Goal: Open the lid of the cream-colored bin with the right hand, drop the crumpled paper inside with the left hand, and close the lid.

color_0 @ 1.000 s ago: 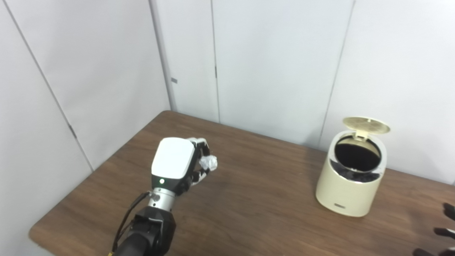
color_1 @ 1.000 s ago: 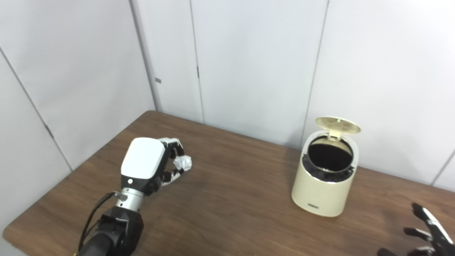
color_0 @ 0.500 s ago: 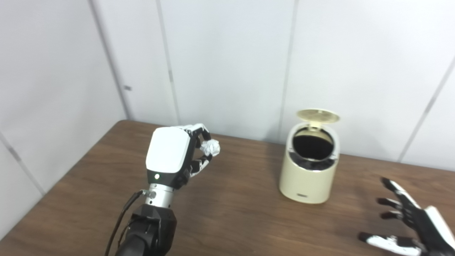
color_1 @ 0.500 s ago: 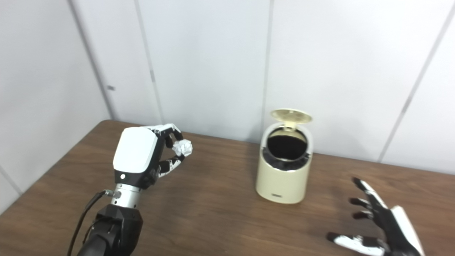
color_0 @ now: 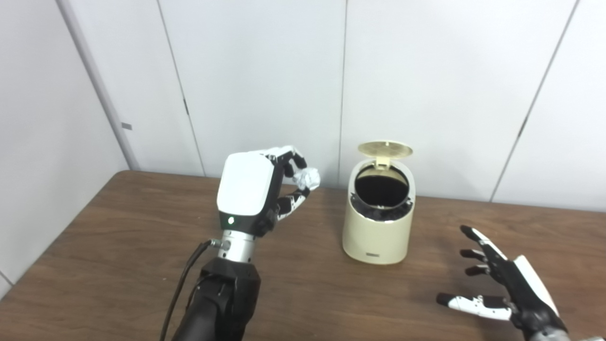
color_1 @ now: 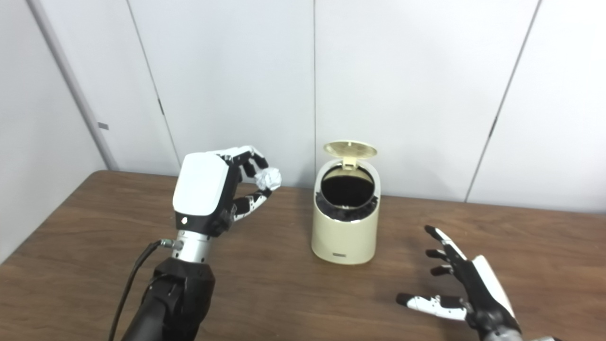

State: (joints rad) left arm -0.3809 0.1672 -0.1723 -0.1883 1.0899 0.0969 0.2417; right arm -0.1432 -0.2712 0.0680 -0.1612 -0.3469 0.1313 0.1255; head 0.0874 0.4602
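The left hand [color_0: 251,194] pinches the paper ball [color_0: 307,178], left of the open bin [color_0: 377,227]. The right hand [color_0: 506,286] is spread out, holding nothing, near the table [color_0: 118,237] edge

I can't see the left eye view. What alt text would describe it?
A robot's left hand holds a crumpled paper raised beside a cream-colored bin whose lid stands open on a brown table. Its right hand hovers open near the bin.

bin [color_0: 376,237] interior too dark to see, right robot hand [color_0: 513,289] wrist cut off at bottom edge
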